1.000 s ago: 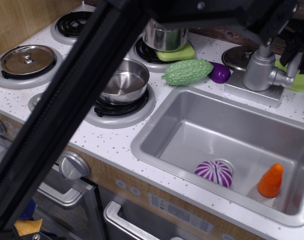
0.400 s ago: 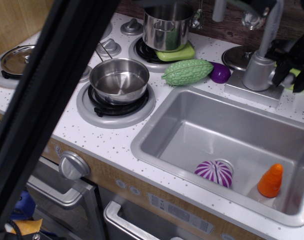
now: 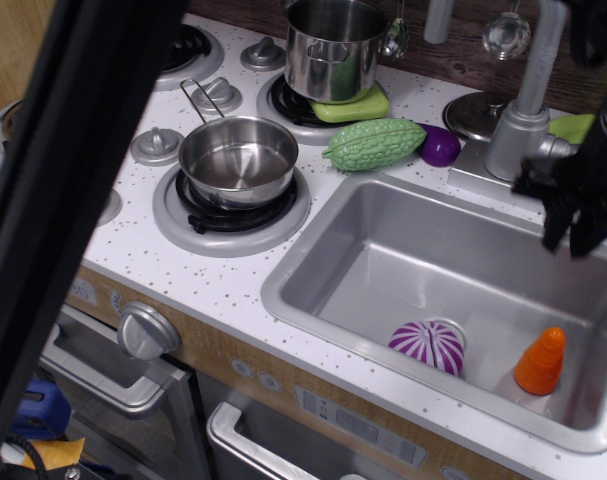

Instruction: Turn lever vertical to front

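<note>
The tap's cylindrical body (image 3: 512,143) stands on its grey base behind the sink, with the tall spout pipe (image 3: 539,55) rising from it. A short stub (image 3: 553,149) sticks out of the body's right side. The lever's paddle is hidden behind my black gripper (image 3: 569,236), which sits right at the end of that stub, over the sink's back right rim. Its dark fingers (image 3: 554,222) point down and toward the front. I cannot see whether they clamp the lever.
The sink (image 3: 313,270) holds a purple-white ball (image 3: 428,346) and an orange cone (image 3: 540,362). A green gourd (image 3: 373,144) and a purple eggplant (image 3: 440,147) lie behind it. A pan (image 3: 238,160) and a pot (image 3: 333,48) sit on burners. My black arm link (image 3: 73,190) crosses the left foreground.
My gripper has swung from beside the tap's right side down and forward over the sink's back rim. The arm link in the foreground has shifted left, uncovering more of the stove.
</note>
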`<action>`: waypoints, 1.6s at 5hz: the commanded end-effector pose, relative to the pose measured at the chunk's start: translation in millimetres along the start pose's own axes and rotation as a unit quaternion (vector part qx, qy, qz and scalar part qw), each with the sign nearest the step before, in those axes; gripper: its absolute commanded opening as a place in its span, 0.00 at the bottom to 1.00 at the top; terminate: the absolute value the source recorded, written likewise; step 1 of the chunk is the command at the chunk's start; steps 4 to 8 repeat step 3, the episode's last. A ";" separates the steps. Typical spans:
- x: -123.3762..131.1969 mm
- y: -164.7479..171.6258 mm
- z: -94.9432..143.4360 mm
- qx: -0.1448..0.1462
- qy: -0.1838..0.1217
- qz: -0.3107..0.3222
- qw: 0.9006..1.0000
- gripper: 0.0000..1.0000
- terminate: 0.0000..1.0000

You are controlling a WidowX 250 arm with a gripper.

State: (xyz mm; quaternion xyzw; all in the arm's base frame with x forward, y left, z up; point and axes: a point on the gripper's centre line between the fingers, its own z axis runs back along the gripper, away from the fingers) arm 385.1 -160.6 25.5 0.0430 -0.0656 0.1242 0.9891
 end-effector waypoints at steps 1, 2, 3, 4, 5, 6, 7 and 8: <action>14.7 0.9 33.7 -0.029 -0.045 0.004 0.999 0.00 0.00; 19.1 1.2 42.7 -0.017 -0.042 -0.002 0.999 0.00 0.00; 19.1 1.2 42.7 -0.017 -0.042 -0.002 0.999 1.00 1.00; 19.1 1.2 42.7 -0.017 -0.042 -0.002 0.999 1.00 1.00; 19.1 1.2 42.7 -0.017 -0.042 -0.002 0.999 1.00 1.00; 19.1 1.2 42.7 -0.017 -0.042 -0.002 0.999 1.00 1.00; 19.1 1.2 42.7 -0.017 -0.042 -0.002 0.999 1.00 1.00; 19.1 1.2 42.7 -0.017 -0.042 -0.002 0.999 1.00 1.00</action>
